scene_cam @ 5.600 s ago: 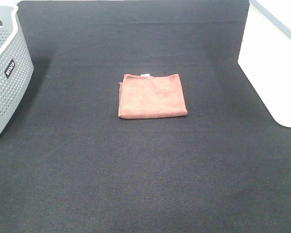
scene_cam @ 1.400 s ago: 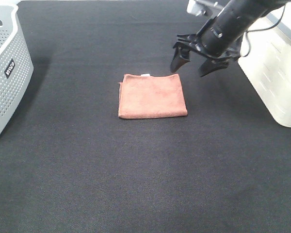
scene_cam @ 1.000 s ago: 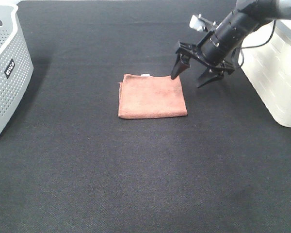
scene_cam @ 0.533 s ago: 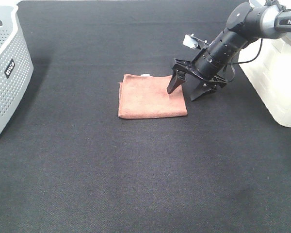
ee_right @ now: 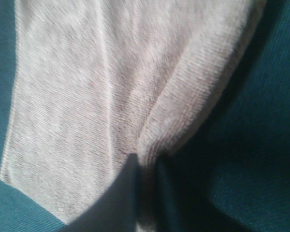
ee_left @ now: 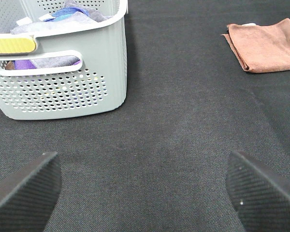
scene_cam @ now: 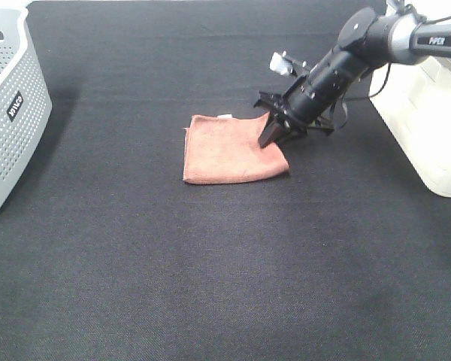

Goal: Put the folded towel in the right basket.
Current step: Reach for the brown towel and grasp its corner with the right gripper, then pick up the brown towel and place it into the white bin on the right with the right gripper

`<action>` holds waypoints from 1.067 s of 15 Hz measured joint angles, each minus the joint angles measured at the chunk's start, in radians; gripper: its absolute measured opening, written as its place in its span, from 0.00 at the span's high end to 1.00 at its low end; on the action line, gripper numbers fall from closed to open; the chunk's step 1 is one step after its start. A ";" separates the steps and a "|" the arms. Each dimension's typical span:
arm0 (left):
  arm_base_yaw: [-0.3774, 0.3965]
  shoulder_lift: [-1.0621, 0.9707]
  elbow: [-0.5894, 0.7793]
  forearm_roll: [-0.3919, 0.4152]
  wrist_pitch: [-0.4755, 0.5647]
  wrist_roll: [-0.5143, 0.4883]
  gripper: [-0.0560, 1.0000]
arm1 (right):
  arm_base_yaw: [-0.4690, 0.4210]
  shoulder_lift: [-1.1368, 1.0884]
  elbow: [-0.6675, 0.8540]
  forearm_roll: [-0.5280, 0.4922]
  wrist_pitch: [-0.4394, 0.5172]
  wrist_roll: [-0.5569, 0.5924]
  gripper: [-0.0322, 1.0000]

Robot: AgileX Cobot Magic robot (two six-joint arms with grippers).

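Observation:
The folded rust-brown towel [scene_cam: 229, 150] lies on the black table mat in the middle of the exterior view. My right gripper [scene_cam: 271, 138] has come down on its right edge and is shut on a pinched-up fold. The right wrist view shows the towel [ee_right: 87, 96] close up, looking pale, with a ridge of cloth squeezed between the dark fingers [ee_right: 121, 203]. The white right basket [scene_cam: 428, 113] stands at the right edge. My left gripper [ee_left: 145, 193] is open and empty over the mat, far from the towel [ee_left: 263, 46], which it sees in the distance.
A grey perforated basket [scene_cam: 7, 113] holding cloths stands at the left edge; it also shows in the left wrist view [ee_left: 63, 77]. The black mat [scene_cam: 225, 263] covers the table.
My right arm came in from the right, lowered its open jaws over the towel's right edge and closed them. The towel's right edge is now bunched up.

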 joint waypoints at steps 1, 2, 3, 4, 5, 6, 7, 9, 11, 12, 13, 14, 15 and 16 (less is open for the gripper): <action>0.000 0.000 0.000 0.000 0.000 0.000 0.12 | -0.001 0.000 -0.033 -0.004 0.029 0.002 0.97; 0.000 0.000 0.000 0.000 0.000 0.000 0.12 | -0.001 0.000 -0.055 -0.005 0.055 0.011 0.97; 0.000 0.000 0.000 0.000 0.000 0.000 0.12 | 0.000 -0.004 -0.077 -0.005 0.080 0.019 0.97; 0.000 0.000 0.000 0.000 0.000 0.000 0.12 | 0.000 -0.013 -0.103 -0.006 0.110 0.019 0.97; 0.000 0.000 0.000 0.000 0.000 0.000 0.12 | 0.000 -0.029 -0.130 -0.006 0.144 0.023 0.97; 0.000 0.000 0.000 0.000 0.000 0.000 0.12 | 0.000 -0.065 -0.175 -0.008 0.185 0.033 0.97; 0.000 0.000 0.000 0.000 0.000 0.000 0.12 | 0.000 -0.096 -0.201 -0.011 0.208 0.041 0.97; 0.000 0.000 0.000 0.000 0.000 0.000 0.12 | 0.000 -0.169 -0.242 -0.032 0.223 0.050 0.97; 0.000 0.000 0.000 0.000 0.000 0.000 0.12 | 0.000 -0.208 -0.255 -0.052 0.225 0.057 0.97; 0.000 0.000 0.000 0.000 0.000 0.000 0.12 | 0.000 -0.249 -0.268 -0.089 0.226 0.065 0.97; 0.000 0.000 0.000 0.000 0.000 0.000 0.12 | 0.000 -0.290 -0.279 -0.141 0.227 0.074 0.97; 0.000 0.000 0.000 0.000 0.000 0.000 0.12 | -0.002 -0.352 -0.292 -0.236 0.229 0.097 0.97; 0.000 0.000 0.000 0.000 0.000 0.000 0.12 | -0.006 -0.386 -0.297 -0.297 0.231 0.114 0.97; 0.000 0.000 0.000 0.000 0.000 0.000 0.12 | -0.022 -0.415 -0.300 -0.338 0.232 0.130 0.97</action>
